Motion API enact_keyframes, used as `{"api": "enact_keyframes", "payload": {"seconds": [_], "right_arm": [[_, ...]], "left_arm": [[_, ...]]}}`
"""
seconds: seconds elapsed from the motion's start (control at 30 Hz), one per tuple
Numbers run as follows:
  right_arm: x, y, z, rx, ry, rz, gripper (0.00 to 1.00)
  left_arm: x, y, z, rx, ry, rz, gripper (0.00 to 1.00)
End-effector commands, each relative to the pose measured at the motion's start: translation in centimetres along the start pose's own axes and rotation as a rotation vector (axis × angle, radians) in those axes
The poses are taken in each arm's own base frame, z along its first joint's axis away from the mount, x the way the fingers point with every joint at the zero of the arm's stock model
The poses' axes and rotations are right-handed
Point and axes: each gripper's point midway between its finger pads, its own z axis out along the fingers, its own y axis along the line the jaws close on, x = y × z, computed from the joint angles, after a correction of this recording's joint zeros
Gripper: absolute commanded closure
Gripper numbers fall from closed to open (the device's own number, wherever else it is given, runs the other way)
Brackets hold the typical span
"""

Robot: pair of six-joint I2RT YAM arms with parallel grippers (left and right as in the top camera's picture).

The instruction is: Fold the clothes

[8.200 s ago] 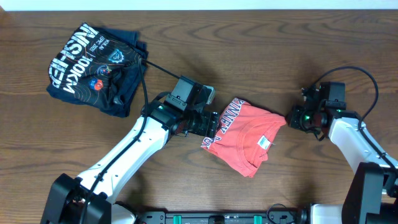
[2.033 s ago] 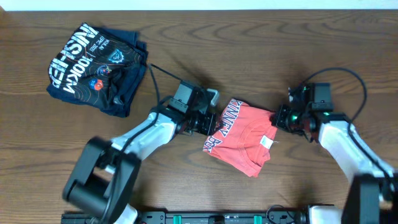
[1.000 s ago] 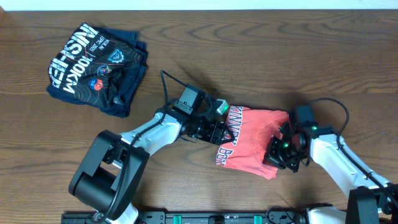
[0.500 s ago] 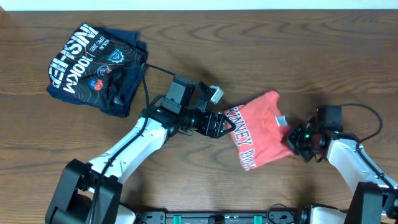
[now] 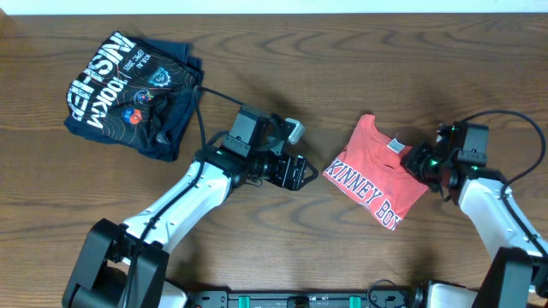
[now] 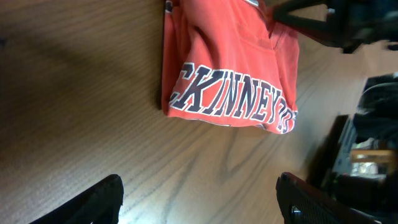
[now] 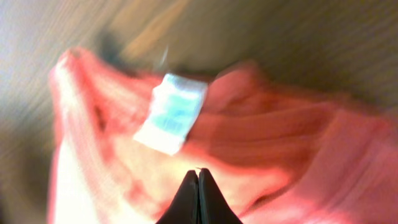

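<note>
The coral-red T-shirt (image 5: 377, 175) lies folded on the table right of centre, its lettering along the lower left edge and its white neck tag (image 5: 396, 144) up top. My right gripper (image 5: 417, 161) sits at the shirt's right edge beside the tag. In the blurred right wrist view the right gripper (image 7: 198, 177) has its jaws pressed together over the red fabric (image 7: 280, 143), just below the tag (image 7: 171, 112). My left gripper (image 5: 304, 174) is open and empty, a short way left of the shirt. In the left wrist view the shirt (image 6: 230, 56) lies ahead of the spread fingertips (image 6: 106, 199).
A dark navy folded shirt (image 5: 133, 81) with white lettering and coloured logos lies at the far left back. Arm cables loop above and along both arms. The table's back edge is at the top of the overhead view.
The right gripper has dragged the T-shirt to the right and back, turning it so the lettering faces lower left. The shirt has come away from the left gripper, which stays put.
</note>
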Motion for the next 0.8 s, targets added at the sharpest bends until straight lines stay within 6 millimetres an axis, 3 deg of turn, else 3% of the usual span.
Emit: {"api": "enact_keyframes", "payload": {"seconds": [0.0,0.13,0.27,0.33,0.43,0.57,0.77], "right_arm": [[3.8,2.1,-0.9,-0.104,0.177,-0.036,0.99],[7.6,-3.2,-0.4,0.162,0.270,0.016,0.99],[11.1,-6.6,0.7,0.266,0.324,0.080,0.99],[11.6,-9.1,0.7,0.369,0.291,0.134,0.99],[10.0,-12.1,-0.1,0.525,0.190,0.149,0.99],[9.4,-13.1,-1.0,0.598,0.164,0.139,0.99],[8.7,-12.5,-1.0,0.580,0.175,0.078,0.99]], "left_arm": [[-0.4,-1.3,0.7,0.003,-0.002,0.147,0.21],[-0.3,-2.9,2.3,0.038,-0.005,0.272,0.21],[-0.3,-2.3,3.9,0.009,-0.004,0.290,0.22],[-0.1,-1.9,4.6,0.011,0.002,0.288,0.22],[-0.2,-1.2,5.6,0.012,-0.002,0.291,0.26],[-1.2,-1.1,6.4,0.022,-0.045,0.303,0.27],[-1.6,-2.0,8.2,0.057,-0.076,0.312,0.31]]}}
